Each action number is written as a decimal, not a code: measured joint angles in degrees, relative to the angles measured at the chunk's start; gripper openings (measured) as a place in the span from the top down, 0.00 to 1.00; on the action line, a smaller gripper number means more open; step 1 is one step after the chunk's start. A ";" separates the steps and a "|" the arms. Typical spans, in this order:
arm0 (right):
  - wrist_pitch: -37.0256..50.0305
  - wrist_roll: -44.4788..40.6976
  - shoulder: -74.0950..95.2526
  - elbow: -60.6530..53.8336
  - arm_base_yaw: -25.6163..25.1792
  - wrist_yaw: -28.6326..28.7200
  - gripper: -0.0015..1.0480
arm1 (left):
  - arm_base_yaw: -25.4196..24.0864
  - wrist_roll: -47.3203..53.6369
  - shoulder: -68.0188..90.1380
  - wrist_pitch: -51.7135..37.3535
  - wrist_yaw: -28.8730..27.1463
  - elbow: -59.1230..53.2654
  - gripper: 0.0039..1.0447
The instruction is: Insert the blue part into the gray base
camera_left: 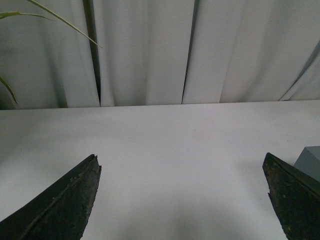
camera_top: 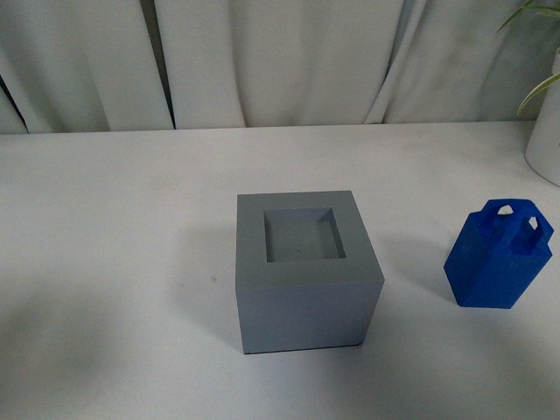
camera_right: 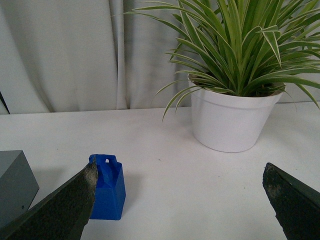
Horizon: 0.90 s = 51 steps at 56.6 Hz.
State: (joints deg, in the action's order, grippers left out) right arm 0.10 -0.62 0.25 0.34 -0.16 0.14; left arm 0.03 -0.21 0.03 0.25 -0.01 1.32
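Note:
The gray base (camera_top: 306, 271) sits mid-table in the front view, its square recess facing up and holding nothing. The blue part (camera_top: 499, 256) stands upright on the table to its right, handle on top, apart from the base. Neither arm shows in the front view. In the right wrist view my right gripper (camera_right: 180, 172) is open, with the blue part (camera_right: 108, 187) ahead, partly behind one of the fingers (camera_right: 60, 207), and a corner of the gray base (camera_right: 15, 182) beside it. My left gripper (camera_left: 181, 165) is open over bare table, an edge of the gray base (camera_left: 310, 162) just past one finger.
A white pot (camera_right: 230, 117) with a long-leaved green plant (camera_right: 240, 45) stands at the table's back right, behind the blue part; its side shows as the pot (camera_top: 547, 140) in the front view. Pale curtains (camera_top: 280, 61) hang behind the white table (camera_top: 114, 245).

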 joint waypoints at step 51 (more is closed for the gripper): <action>0.00 0.00 0.00 0.00 0.00 0.00 0.07 | 0.00 0.00 0.00 0.00 0.00 0.00 0.06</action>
State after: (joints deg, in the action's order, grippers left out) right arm 0.10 -0.62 0.25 0.34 -0.16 0.14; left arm 0.03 -0.21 0.03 0.25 -0.01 1.32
